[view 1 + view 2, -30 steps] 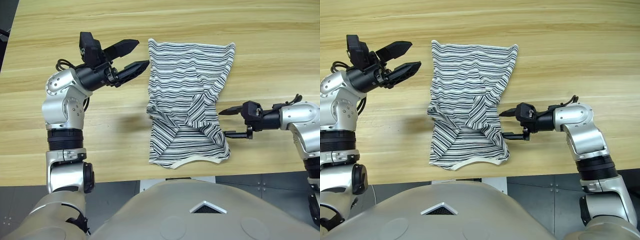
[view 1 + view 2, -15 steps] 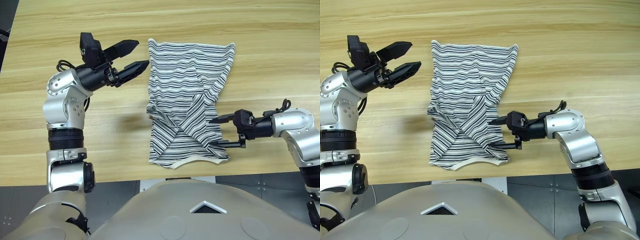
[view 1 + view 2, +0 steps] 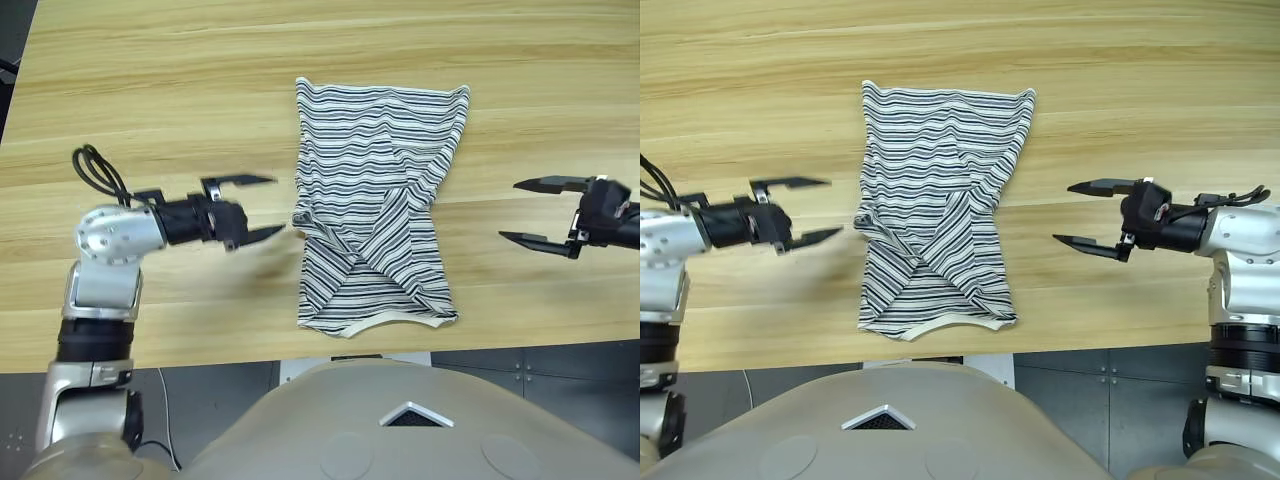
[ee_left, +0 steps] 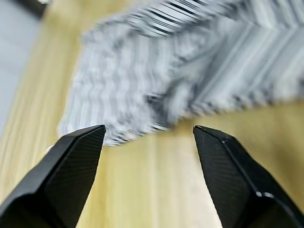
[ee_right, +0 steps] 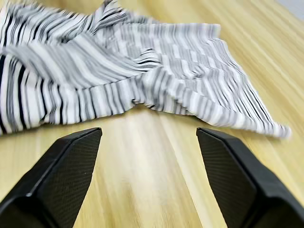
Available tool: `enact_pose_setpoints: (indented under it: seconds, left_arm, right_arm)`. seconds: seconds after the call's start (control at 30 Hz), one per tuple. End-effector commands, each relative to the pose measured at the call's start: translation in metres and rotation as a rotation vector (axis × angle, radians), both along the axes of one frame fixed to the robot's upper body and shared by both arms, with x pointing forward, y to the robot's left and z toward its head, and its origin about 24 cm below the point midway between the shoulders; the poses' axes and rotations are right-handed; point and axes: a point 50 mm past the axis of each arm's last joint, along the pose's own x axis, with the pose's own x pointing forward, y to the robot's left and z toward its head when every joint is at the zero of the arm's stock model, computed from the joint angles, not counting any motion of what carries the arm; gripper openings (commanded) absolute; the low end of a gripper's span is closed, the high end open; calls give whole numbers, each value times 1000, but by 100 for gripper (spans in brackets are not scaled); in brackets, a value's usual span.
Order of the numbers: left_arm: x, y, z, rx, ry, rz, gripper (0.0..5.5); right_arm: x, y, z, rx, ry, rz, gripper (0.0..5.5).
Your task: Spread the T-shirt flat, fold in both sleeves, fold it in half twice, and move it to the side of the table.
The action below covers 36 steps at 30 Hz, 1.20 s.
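Striped T-shirt (image 3: 375, 190) in the middle of the wooden table (image 3: 180, 70). Thin black and white lines all over it. Lying as a long, narrow shape, with one short end far away and the other close to the table's near edge. Both sleeves folded in over the body, crossing on the near half and making slanted stripes there. Some bumps and wrinkles around that crossing. Far end straight and fairly smooth. Plain white band along the near end, a bit curved. No words or labels clear enough to read on the cloth.

Left gripper (image 3: 278, 205) just beside the shirt's left edge, about level with the folded sleeves. Two black fingers spread apart, holding nothing, not touching the cloth. Seen from the left wrist, the same gripper (image 4: 148, 128) with bare wood between its fingers and the shirt blurry past them. Looped black cable (image 3: 95, 170) on the left arm.

Right gripper (image 3: 508, 210) on the other side, farther from the shirt than the left one, with a strip of bare wood in between. Fingers spread apart here too, holding nothing. Seen from the right wrist, that gripper (image 5: 149, 129) aimed at the wrinkled sleeve fold.

Grey floor (image 3: 520, 370) past the table's near edge.
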Motion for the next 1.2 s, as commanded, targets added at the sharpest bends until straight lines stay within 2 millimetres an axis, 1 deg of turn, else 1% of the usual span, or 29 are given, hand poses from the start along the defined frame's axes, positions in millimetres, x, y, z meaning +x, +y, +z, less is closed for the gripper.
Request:
enact_pose_setpoints:
  seconds: [0.03,0.1,0.17,0.27,0.37,0.43,0.57,0.67,0.9,0.97,1.2]
  left_arm:
    - [-13,1,4,144,-84,-176,347]
    - [-25,2,-6,197,-65,-247,347]
    - [-35,-1,-14,221,-57,-324,347]
    - [-34,-9,-17,203,-150,-425,347]
    - [-35,-14,-24,191,-185,-482,347]
    - [-36,-17,-26,164,-193,-484,347]
    - [-34,-27,-25,106,-232,-496,347]
    - [-34,-30,-25,92,-237,-498,347]
    - [-37,-40,-27,36,-235,-497,347]
    - [-41,-42,-28,17,-210,-497,347]
    - [-38,-45,-28,19,-207,-492,347]
  right_arm:
    - [-6,21,-8,-92,-77,137,368]
    - [-12,27,-14,-136,-98,200,368]
    - [-19,33,-16,-123,-104,258,368]
    - [-27,37,-22,-125,-82,314,368]
    - [-35,31,-30,-197,-40,360,368]
    - [-39,29,-32,-208,-21,374,368]
    - [-47,33,-37,-212,0,410,368]
    - [-46,35,-35,-271,-76,459,368]
    - [-50,60,-40,-209,-216,555,368]
    - [-49,65,-42,-191,-252,570,368]
    - [-52,79,-51,-136,-286,590,368]
